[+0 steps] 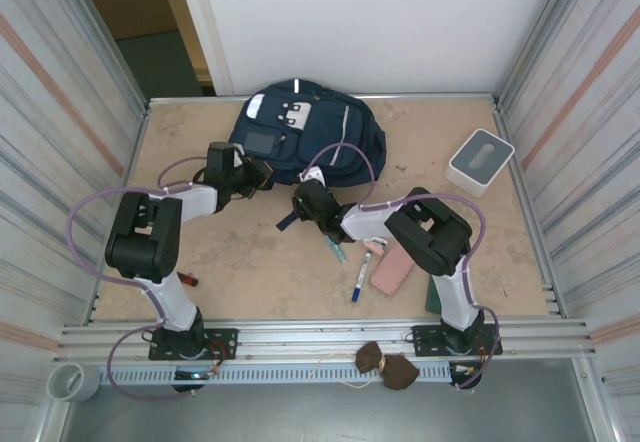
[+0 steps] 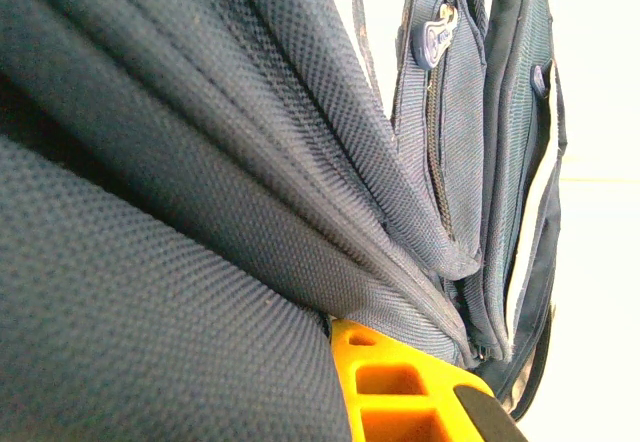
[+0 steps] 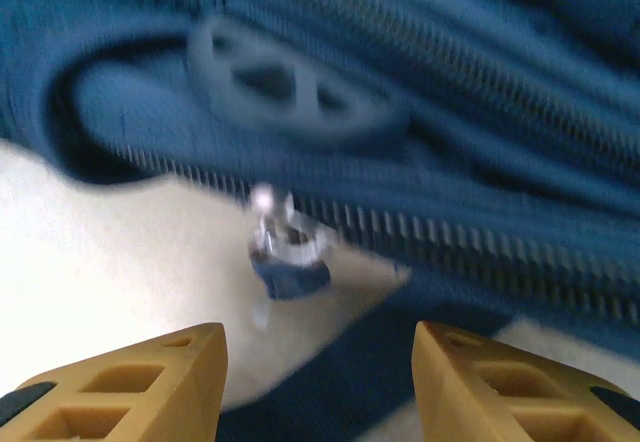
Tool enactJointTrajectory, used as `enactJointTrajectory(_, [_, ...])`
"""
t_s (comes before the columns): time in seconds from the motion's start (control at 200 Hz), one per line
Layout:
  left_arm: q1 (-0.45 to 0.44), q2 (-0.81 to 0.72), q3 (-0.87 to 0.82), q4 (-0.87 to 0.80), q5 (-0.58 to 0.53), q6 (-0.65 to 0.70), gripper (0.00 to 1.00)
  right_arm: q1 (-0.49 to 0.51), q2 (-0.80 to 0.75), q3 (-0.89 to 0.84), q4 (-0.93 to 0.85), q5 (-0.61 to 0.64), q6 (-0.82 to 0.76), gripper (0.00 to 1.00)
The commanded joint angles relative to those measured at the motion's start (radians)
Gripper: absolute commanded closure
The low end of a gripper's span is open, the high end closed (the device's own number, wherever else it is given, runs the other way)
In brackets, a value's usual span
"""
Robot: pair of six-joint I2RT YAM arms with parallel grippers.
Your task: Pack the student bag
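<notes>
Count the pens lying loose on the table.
2. A white pen with blue ends lies left of the pink case; a teal pen lies further left. More may be hidden.

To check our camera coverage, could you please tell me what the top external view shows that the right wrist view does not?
Top external adds the white box, pink case and pen on the table. Right wrist adds a close look at a zipper pull just ahead of the open right tool. Both show the student bag.
</notes>
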State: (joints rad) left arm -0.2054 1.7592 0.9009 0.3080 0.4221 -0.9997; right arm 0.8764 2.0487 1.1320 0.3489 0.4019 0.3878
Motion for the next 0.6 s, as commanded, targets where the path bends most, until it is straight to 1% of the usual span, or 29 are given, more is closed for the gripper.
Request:
enactJointTrajectory(0.0, [-0.028, -0.072, 0.012, 0.025, 0.108, 0.023, 1.0, -0.008, 0.033, 0.045, 0.072, 0.034, 0.054, 0.51])
enactJointTrajectory(0.05, [-0.028, -0.07, 0.01, 0.026, 0.107, 0.023, 1.0, -0.01, 0.041, 0.053, 0.083, 0.038, 0.052, 0.52])
enactJointTrajectory(0.11, [-0.028, -0.068, 0.007, 0.029, 0.106, 0.023, 1.0, -0.01, 0.046, 0.064, 0.082, 0.038, 0.046, 0.57])
enactJointTrajectory(0.16, [-0.027, -0.065, 0.007, 0.029, 0.106, 0.023, 1.0, -0.008, 0.044, 0.066, 0.082, 0.045, 0.04, 0.65])
enactJointTrajectory(0.255, [-0.024, -0.063, 0.006, 0.029, 0.107, 0.026, 1.0, -0.008, 0.029, 0.057, 0.059, 0.08, 0.037, 0.82])
enactJointTrajectory(0.336, [-0.017, -0.063, 0.004, 0.029, 0.109, 0.033, 1.0, -0.011, 0.003, 0.033, 0.033, 0.101, 0.039, 0.93])
enactJointTrajectory(0.406, [-0.005, -0.065, 0.002, 0.021, 0.109, 0.046, 1.0, -0.017, -0.032, -0.004, 0.013, 0.107, 0.039, 1.0])
enactJointTrajectory(0.486, [0.014, -0.07, 0.002, 0.003, 0.107, 0.076, 1.0, -0.031, -0.084, -0.061, -0.007, 0.105, 0.044, 1.0])
enactJointTrajectory(0.596, [0.05, -0.067, 0.021, -0.057, 0.112, 0.159, 1.0, -0.063, -0.162, -0.152, -0.029, 0.081, 0.051, 1.0])
